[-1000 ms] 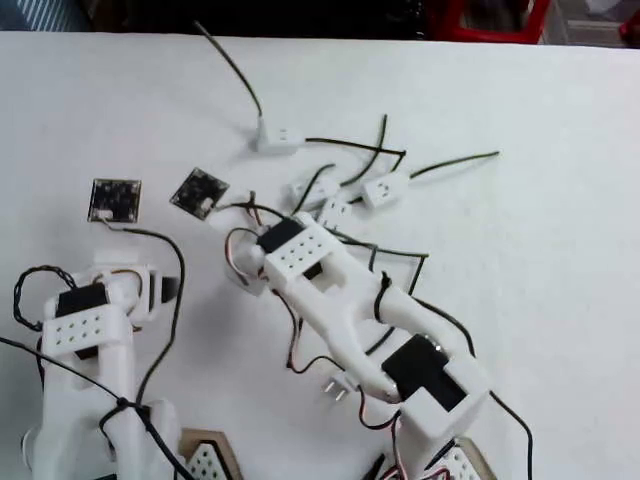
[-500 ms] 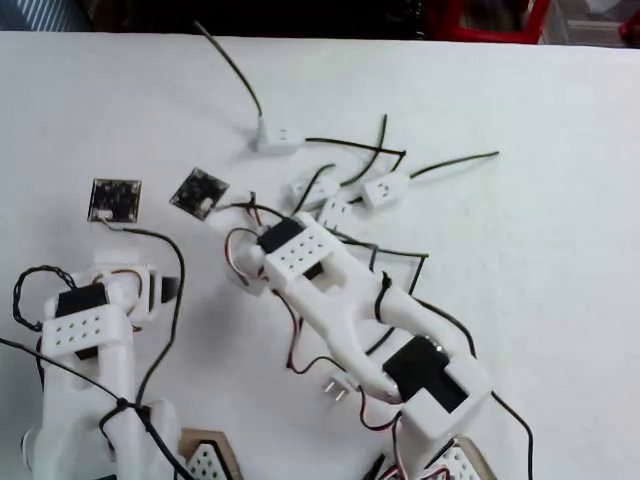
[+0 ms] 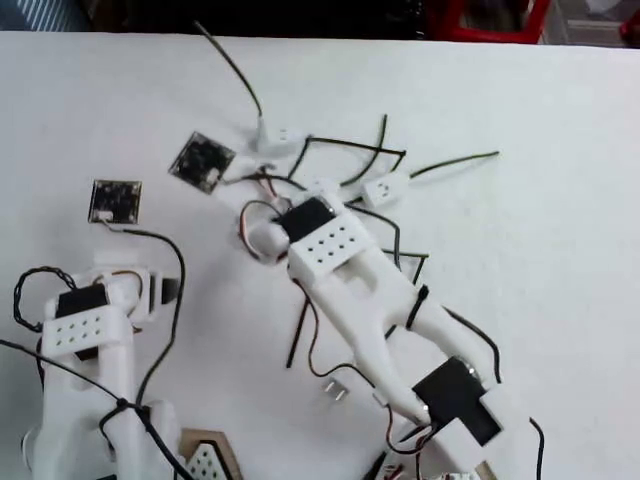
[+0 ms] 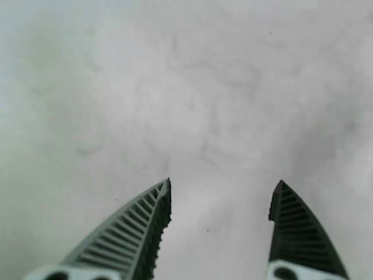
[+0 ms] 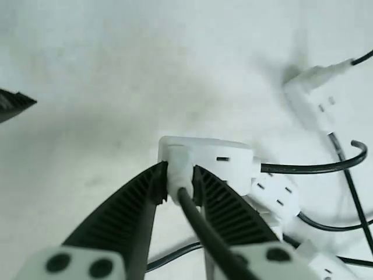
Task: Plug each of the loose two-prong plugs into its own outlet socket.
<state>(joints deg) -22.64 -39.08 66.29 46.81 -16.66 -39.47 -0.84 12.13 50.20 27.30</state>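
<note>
My right gripper (image 5: 179, 172) is shut on a white plug (image 5: 176, 163) with a black cord. The plug's front presses against the end of a white outlet socket (image 5: 217, 158); its prongs are hidden. Two more white sockets (image 5: 280, 195) (image 5: 315, 99) lie just beyond. From above, the right arm (image 3: 350, 270) stretches to the table's middle, among the sockets (image 3: 385, 188) (image 3: 278, 137). A loose two-prong plug (image 3: 338, 386) lies beside that arm, near the front. My left gripper (image 4: 224, 192) stands open over bare table at the front left.
Black cords (image 3: 350, 148) loop and cross around the sockets in the middle of the white table (image 3: 550, 200). Thin servo wires trail beside the right arm. The left arm (image 3: 85, 340) stands at the front left corner.
The right arm has pushed toward the far side of the table with the plug in its gripper, and the sockets and cords ahead of it shifted. The left arm has not moved.
</note>
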